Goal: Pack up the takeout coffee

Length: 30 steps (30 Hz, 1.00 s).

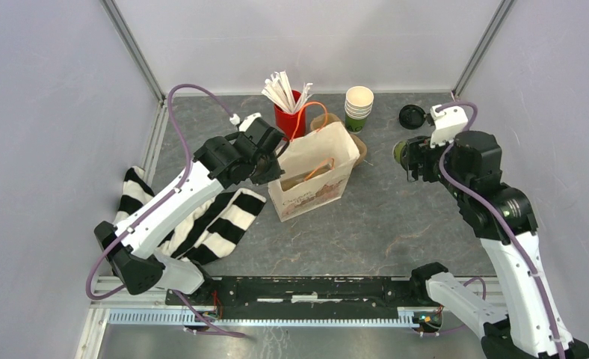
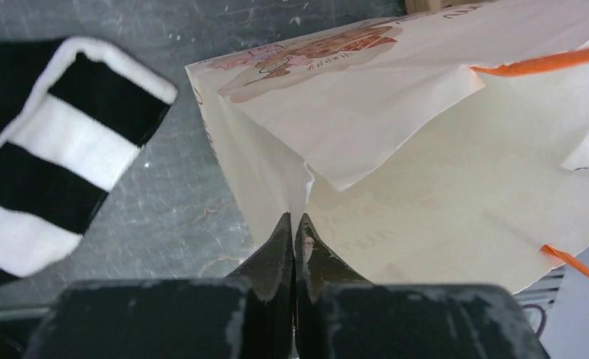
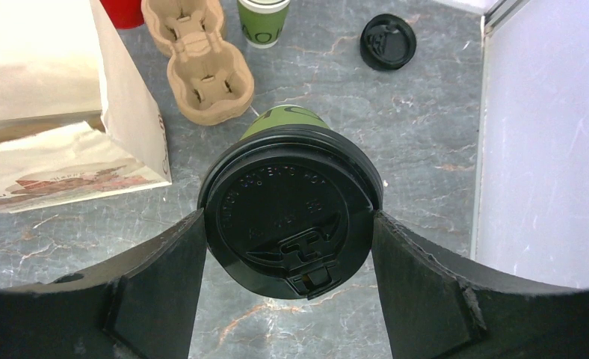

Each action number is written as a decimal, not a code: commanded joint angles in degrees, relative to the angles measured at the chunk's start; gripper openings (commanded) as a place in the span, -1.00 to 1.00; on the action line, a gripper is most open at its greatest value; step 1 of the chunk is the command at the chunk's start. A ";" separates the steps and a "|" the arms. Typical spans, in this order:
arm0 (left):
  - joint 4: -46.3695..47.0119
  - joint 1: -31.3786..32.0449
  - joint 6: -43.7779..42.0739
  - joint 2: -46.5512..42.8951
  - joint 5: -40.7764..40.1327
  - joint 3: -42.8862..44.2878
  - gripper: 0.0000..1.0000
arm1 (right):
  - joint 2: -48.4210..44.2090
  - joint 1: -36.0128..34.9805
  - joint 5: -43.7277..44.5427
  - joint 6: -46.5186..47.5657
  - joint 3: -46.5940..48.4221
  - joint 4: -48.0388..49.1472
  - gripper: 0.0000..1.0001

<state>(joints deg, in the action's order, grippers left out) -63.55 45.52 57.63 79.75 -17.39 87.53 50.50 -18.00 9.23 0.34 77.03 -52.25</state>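
While the left hand pinches one bag, the right hand grips one takeout coffee.

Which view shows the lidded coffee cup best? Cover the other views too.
Right wrist: the takeout coffee fills the centre, black lid toward the camera, between the fingers of the right gripper. Top external shows only a small green sliver at that gripper. Left wrist misses it, facing the paper bag.
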 commanded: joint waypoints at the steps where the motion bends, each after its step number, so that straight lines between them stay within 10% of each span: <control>1: 8.23 0.27 -15.89 -2.89 1.62 1.34 -0.96 | -3.09 -0.28 1.67 2.39 1.35 3.39 -0.05; 16: 27.42 0.27 -36.35 -14.07 4.68 -16.28 -0.96 | -6.54 -0.29 -34.85 8.31 0.36 4.98 -0.19; 30: 34.02 0.19 -29.87 -21.83 0.91 -27.83 -0.96 | -12.76 -2.59 -40.78 3.67 -5.05 3.02 -0.25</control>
<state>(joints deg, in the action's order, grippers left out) -34.68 45.50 24.18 60.23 -16.21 60.77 39.48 -19.03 -27.31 5.63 74.70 -50.19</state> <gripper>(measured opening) 0.026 0.795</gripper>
